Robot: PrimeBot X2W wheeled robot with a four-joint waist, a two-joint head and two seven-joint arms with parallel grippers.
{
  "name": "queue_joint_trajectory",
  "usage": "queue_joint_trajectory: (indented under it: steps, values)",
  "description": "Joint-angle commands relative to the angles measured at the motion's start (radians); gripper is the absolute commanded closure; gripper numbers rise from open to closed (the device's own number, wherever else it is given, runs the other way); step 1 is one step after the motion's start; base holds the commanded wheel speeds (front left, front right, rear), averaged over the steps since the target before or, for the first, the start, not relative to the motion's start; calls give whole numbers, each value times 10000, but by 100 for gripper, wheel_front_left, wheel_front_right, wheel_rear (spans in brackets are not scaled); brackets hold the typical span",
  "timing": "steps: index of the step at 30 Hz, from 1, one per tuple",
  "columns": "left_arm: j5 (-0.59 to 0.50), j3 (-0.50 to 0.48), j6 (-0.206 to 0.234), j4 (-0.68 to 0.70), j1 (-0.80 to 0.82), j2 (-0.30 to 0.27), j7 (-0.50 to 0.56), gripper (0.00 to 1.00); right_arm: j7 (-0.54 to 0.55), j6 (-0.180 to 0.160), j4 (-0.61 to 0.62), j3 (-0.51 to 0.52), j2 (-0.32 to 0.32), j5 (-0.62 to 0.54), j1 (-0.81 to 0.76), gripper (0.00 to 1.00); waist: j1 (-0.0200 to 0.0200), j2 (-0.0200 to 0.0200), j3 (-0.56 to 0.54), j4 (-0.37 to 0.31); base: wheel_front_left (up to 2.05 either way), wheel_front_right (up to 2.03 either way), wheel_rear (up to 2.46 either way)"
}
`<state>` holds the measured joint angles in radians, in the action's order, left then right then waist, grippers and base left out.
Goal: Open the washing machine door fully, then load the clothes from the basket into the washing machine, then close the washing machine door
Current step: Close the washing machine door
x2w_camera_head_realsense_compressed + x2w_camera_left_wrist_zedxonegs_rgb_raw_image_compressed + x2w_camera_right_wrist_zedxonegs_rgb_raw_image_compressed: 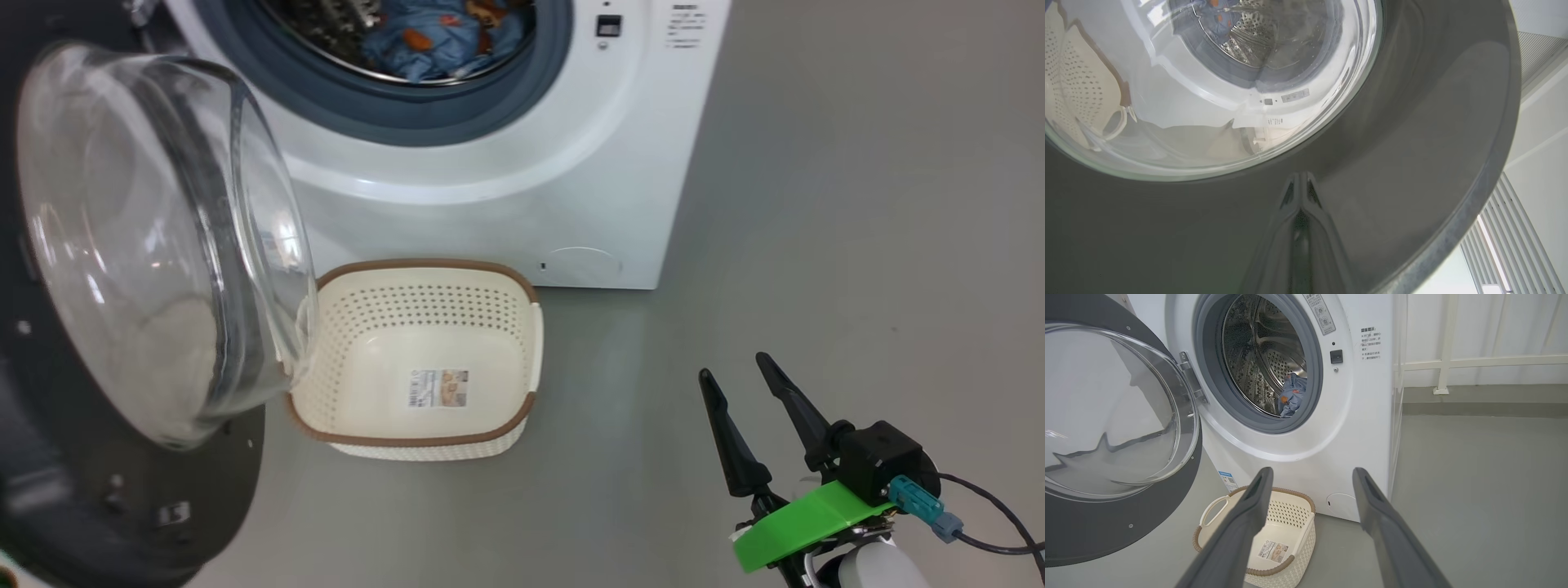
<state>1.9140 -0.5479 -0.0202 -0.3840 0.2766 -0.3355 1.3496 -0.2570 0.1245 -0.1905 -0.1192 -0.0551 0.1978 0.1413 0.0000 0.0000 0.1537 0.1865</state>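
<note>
Clearly, right hand (732,365) spread wide, empty

Washing machine door (1412,122): clear glass bowl, glossy dark rim.
Drum (1274,363): shiny perforated steel inside the washing machine (1363,437).
Basket (359,327): matt cream plastic, paper label (438,388), before the washing machine.
Clothes (441,41): soft blue cloth.

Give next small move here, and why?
Probably swing the door toward the washing machine with the left gripper. The clothes already lie in the drum, the basket is empty, and the door stands open with the shut left gripper at its dark outer rim. The right gripper is open, off to the side.
</note>
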Motion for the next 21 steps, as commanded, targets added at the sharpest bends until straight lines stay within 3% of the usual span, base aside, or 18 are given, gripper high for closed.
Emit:
queue_joint_trajectory:
  steps: [1, 11, 21]
  values:
    - [132, -239, 56, 501, -53, -351, 274, 100, -48, 62, 285, -253, 49, 103, -22, 0, 0, 0, -32, -381, 0, 0, 0]
    - [124, -98, 494, 3476, -1129, 1241, -313, 100, -48, 62, 549, -213, 49, 163, -287, 0, 0, 0, 19, -1348, 0, 0, 0]
    - [-317, 257, 322, 3830, -640, 1987, -1103, 100, -48, 62, 858, -200, 49, 202, -373, 0, 0, 0, 293, -2273, 0, 0, 0]
